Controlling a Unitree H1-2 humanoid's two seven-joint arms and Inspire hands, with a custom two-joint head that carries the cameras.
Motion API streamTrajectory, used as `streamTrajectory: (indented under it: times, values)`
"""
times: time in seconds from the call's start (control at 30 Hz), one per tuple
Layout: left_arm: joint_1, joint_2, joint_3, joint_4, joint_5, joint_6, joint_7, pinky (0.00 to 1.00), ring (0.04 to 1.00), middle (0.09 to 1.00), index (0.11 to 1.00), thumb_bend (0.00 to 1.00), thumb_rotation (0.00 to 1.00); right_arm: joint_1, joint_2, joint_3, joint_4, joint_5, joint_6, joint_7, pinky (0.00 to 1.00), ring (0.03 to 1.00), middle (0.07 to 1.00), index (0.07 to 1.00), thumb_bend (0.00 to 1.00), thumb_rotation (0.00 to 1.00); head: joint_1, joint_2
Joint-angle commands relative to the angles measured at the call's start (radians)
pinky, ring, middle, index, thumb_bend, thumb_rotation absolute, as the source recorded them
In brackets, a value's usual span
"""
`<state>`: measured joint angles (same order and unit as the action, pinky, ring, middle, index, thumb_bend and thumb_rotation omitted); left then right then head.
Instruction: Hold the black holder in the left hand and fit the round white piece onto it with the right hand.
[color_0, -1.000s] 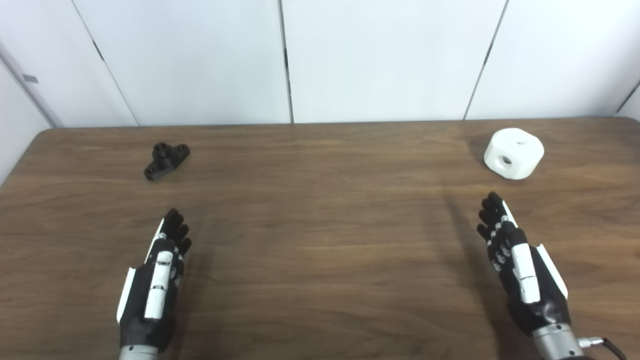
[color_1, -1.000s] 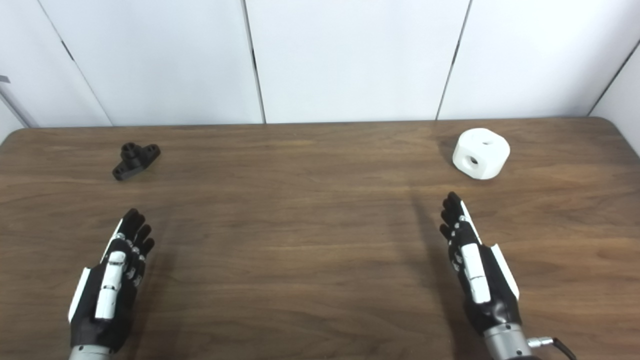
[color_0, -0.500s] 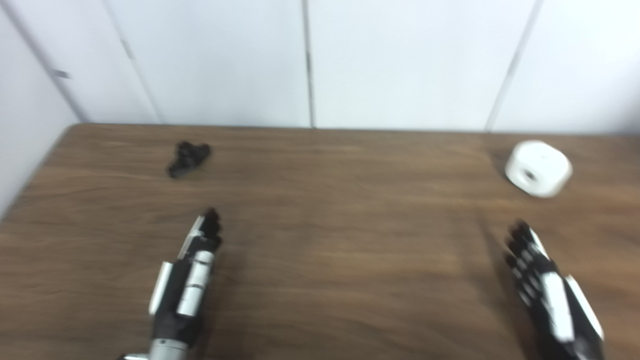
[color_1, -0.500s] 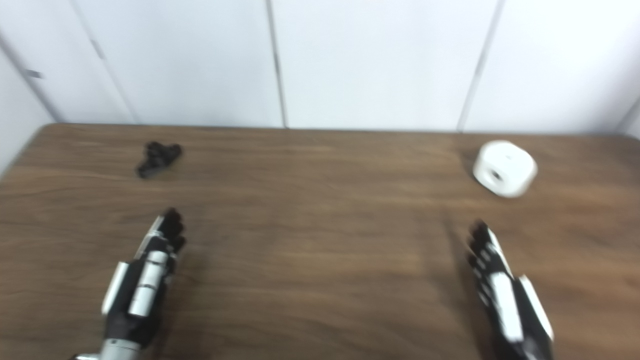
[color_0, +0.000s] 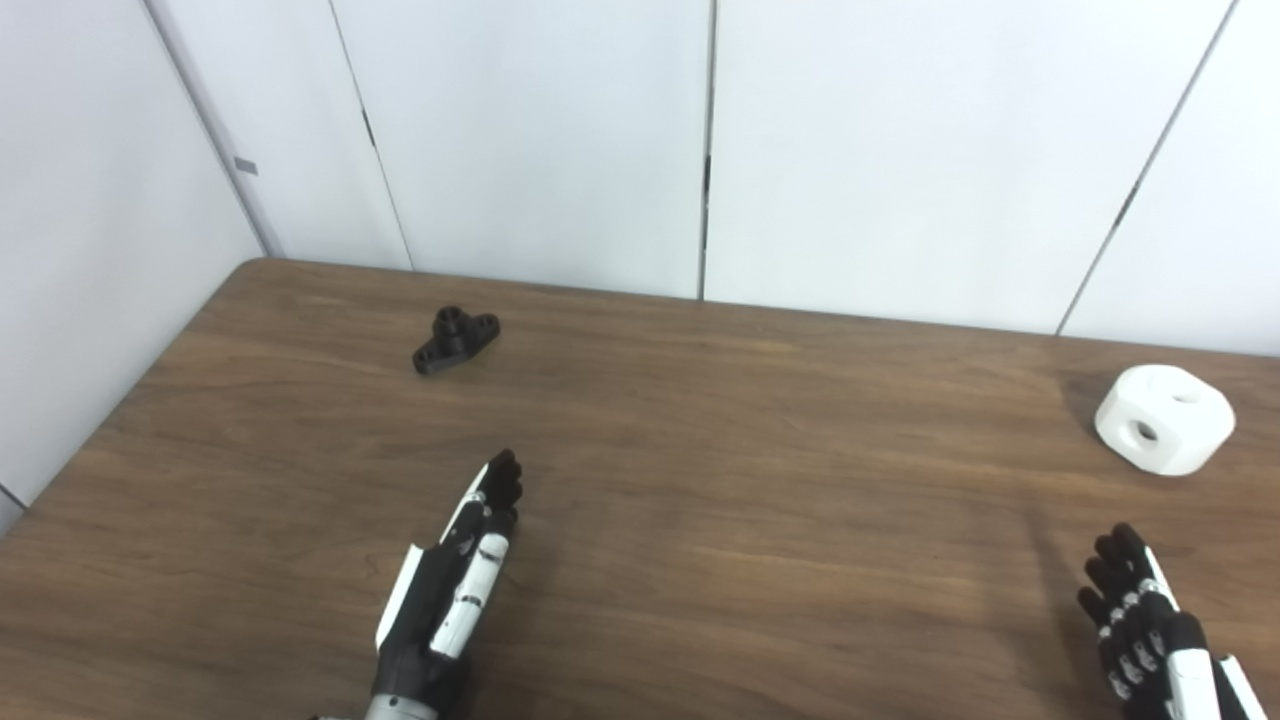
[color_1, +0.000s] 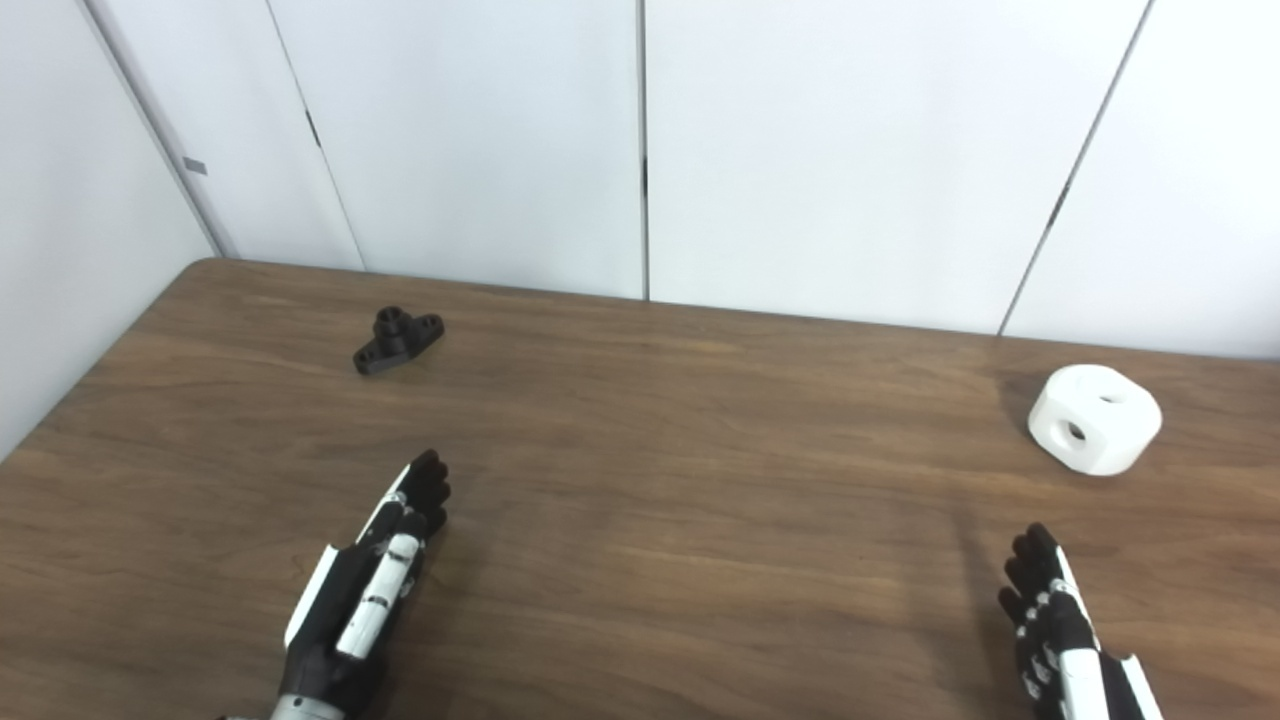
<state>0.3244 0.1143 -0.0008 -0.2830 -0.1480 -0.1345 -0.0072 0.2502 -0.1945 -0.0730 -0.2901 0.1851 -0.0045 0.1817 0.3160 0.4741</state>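
The whole view has been swung left and tilted since a second ago, so the shift is read as head motion, not as movement of the parts. The black holder (color_0: 456, 340) is seen lying flat on the table (color_0: 760, 520) at the far left, untouched. The round white piece (color_0: 1163, 418) is seen resting at the far right, also untouched, one side hole facing the camera.

The left hand (color_0: 450, 600) is held low over the table with fingers extended and close together, nothing in it; it is pointed roughly toward the holder but is well apart from it. The right hand (color_1: 1065, 640) is cut off by the bottom edge; its fingers are stretched out, nothing is held, and it is well short of the white piece.

No grasp has been made yet. The turn toward the holder is judged to mark the start of the left reach.
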Motion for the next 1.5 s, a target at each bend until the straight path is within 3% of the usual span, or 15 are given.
streamTrajectory:
  times: [0.0,0.23,0.3,0.43,0.6,0.93,0.97,1.1,1.17,1.27,1.47]
  values:
    - [0.011,-0.057,-0.005,0.005,0.010,-0.049,0.006,1.00,0.978,0.974,0.979,0.39,0.73,-0.014,-0.012,-0.006,0.000,0.003,-0.045,0.008,1.00,1.000,1.000,1.000,0.62,1.00,0.003,-0.009]
    - [0.001,-0.050,-0.013,0.036,0.027,-0.077,0.014,1.00,0.973,0.971,0.980,0.40,0.73,-0.028,-0.009,-0.006,0.034,0.015,-0.077,0.019,1.00,1.000,1.000,1.000,0.65,1.00,0.011,-0.028]
    - [0.001,-0.050,-0.014,0.034,0.036,-0.071,0.018,0.99,0.972,0.972,0.983,0.38,0.72,-0.026,-0.006,-0.010,0.023,0.012,-0.055,0.008,1.00,1.000,1.000,1.000,0.68,1.00,0.011,-0.028]
    - [0.003,-0.050,-0.018,0.040,0.049,-0.077,0.019,0.99,0.976,0.973,0.986,0.35,0.71,-0.017,0.004,-0.016,-0.011,-0.002,-0.004,-0.022,1.00,1.000,1.000,1.000,0.64,1.00,0.015,-0.048]
    - [0.001,-0.049,-0.019,0.040,0.052,-0.080,0.018,0.98,0.979,0.980,0.986,0.33,0.71,-0.018,-0.006,-0.014,0.003,0.002,-0.029,-0.013,1.00,1.000,1.000,1.000,0.64,1.00,0.017,-0.041]
    - [0.003,-0.050,-0.014,0.043,0.049,-0.080,0.023,0.99,0.976,0.974,0.980,0.34,0.68,-0.017,0.004,-0.012,-0.006,-0.004,-0.007,-0.027,1.00,1.000,1.000,1.000,0.67,1.00,0.002,-0.037]
    - [0.003,-0.048,-0.013,0.041,0.051,-0.082,0.024,0.99,0.974,0.974,0.980,0.35,0.67,-0.016,0.005,-0.011,-0.007,-0.004,-0.006,-0.028,1.00,1.000,1.000,1.000,0.68,1.00,0.005,-0.036]
    - [0.005,-0.034,-0.012,0.026,0.115,-0.087,0.035,0.98,0.966,0.971,0.973,0.42,0.42,-0.009,0.014,-0.008,-0.022,0.012,0.006,-0.028,1.00,1.000,1.000,1.000,0.67,1.00,-0.001,-0.038]
    - [0.001,-0.027,-0.014,-0.007,0.162,-0.067,0.044,0.96,0.961,0.972,0.966,0.49,0.32,-0.005,0.017,-0.008,-0.022,0.002,0.002,-0.032,1.00,1.000,1.000,1.000,0.68,1.00,-0.005,-0.038]
    - [-0.019,-0.022,-0.003,-0.069,0.218,-0.001,0.058,0.94,0.954,0.966,0.960,0.57,0.29,0.001,0.018,-0.009,-0.022,-0.016,-0.005,-0.037,1.00,1.000,1.000,1.000,0.70,1.00,-0.012,-0.035]
    - [-0.104,-0.020,0.042,-0.199,0.436,0.223,0.106,0.89,0.927,0.956,0.963,0.59,0.18,0.010,0.022,-0.013,-0.030,0.000,0.005,-0.039,1.00,1.000,1.000,1.000,0.72,1.00,-0.021,-0.027]
